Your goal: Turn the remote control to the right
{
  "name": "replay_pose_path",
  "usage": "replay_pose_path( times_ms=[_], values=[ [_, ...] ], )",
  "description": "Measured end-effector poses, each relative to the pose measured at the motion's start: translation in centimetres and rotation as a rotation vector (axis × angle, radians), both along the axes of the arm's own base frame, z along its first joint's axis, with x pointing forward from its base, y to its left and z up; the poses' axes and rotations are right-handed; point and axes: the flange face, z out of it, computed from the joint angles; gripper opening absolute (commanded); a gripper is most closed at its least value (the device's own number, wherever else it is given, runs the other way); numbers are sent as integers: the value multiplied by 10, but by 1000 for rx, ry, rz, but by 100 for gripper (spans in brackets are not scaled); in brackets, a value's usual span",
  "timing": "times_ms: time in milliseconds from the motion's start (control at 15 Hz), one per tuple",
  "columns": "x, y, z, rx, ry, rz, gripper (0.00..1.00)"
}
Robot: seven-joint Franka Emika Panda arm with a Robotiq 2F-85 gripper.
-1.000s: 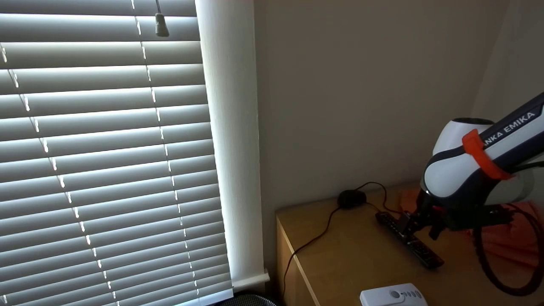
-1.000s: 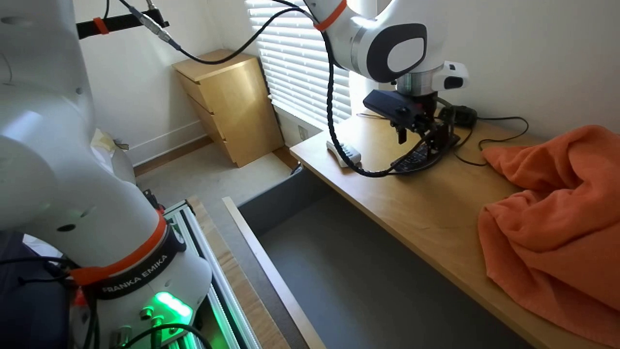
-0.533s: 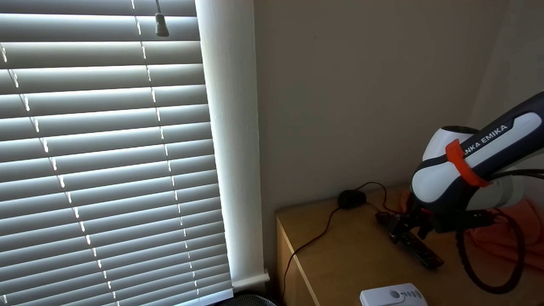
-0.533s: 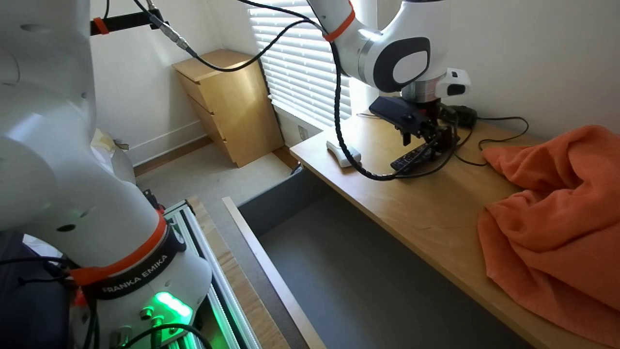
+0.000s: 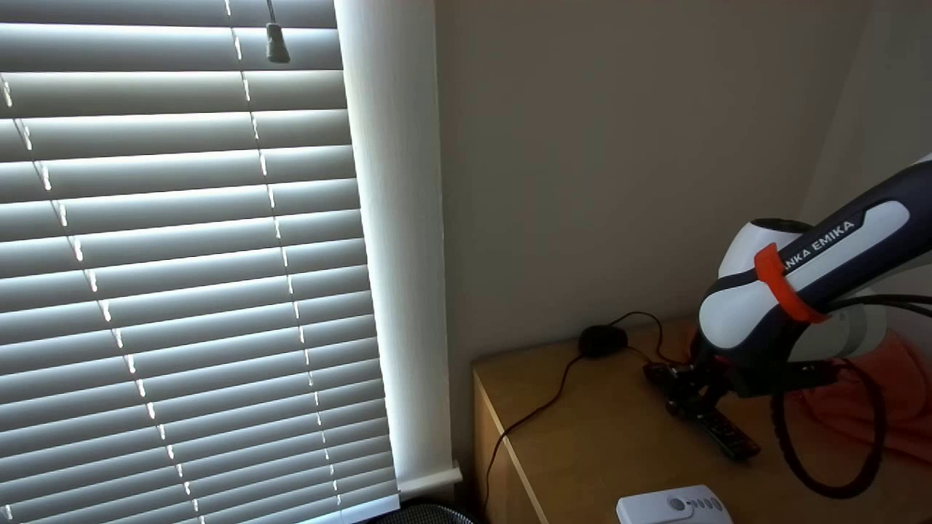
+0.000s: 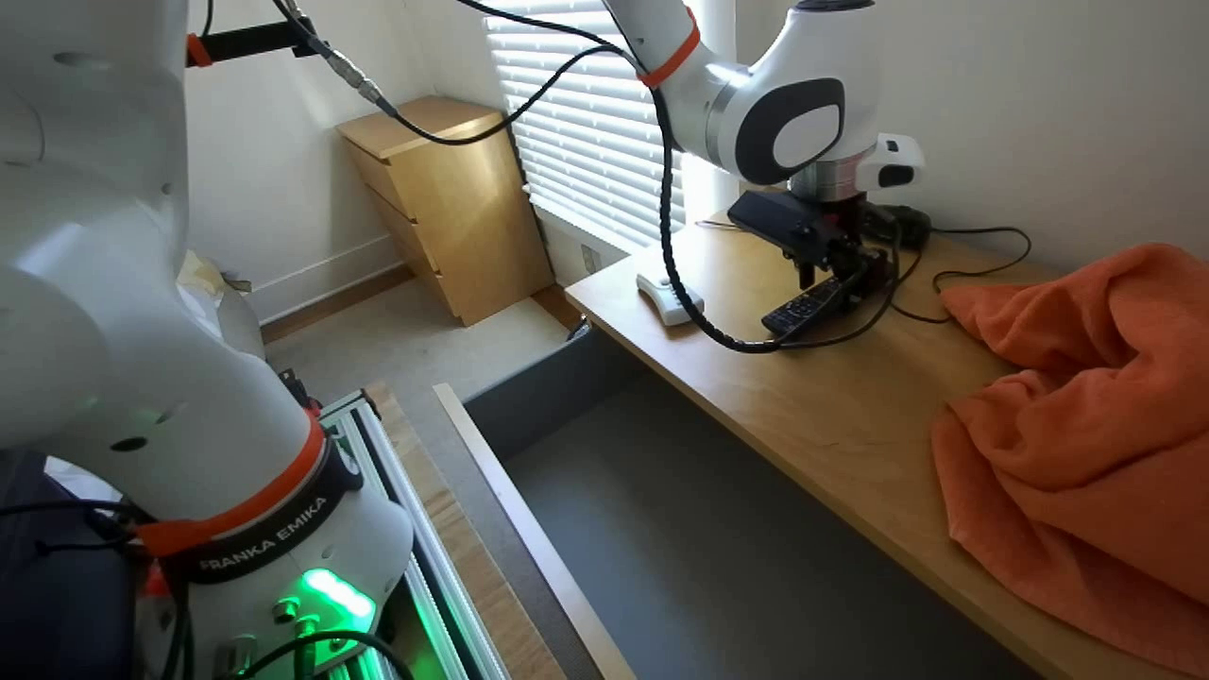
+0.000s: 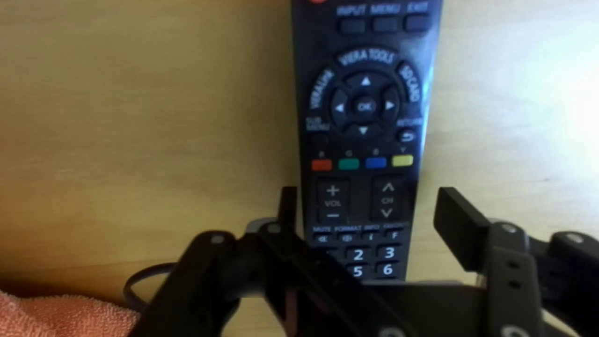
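The fingers [image 7: 461, 229] are parted wider than the remote control [image 7: 362, 140], and they have hold of nothing. It lies on the desk [image 6: 878, 416], its length running between them: the volume keys [image 7: 332, 202] sit about level with the tips in the wrist view, the arrow pad [image 7: 364, 106] reaches out ahead. There, the finger at left is just beside one long edge, so close I can't say whether it touches; past the other edge a strip of the desk shows before the finger at right. How far down the tips reach I can't tell.

I'd guess it is light and stiff, a hard plastic bar that won't mind a firm squeeze. That shiny edge facing the finger at right might let it slip, so I'd pinch it squarely across its narrow width, low on both long sides, off the keys. In both exterior views the fingers appear to stand nearer the end by the black puck [image 5: 603, 340]; hold it there and the longer part would likely swing wide in the turn. Nearer the middle ought to be easier to steer.
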Motion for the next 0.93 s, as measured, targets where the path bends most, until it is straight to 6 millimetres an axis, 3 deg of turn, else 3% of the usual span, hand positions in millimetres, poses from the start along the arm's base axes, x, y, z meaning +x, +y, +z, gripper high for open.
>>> replay_pose_path(
  times_ms=[133,533,933],
  values=[
    [1,-1,-1,-1,1,0,30],
    [1,-1,3,-2,-5,-33,30],
    [-5,1,24,-5,-21,-247,30]
  ],
)
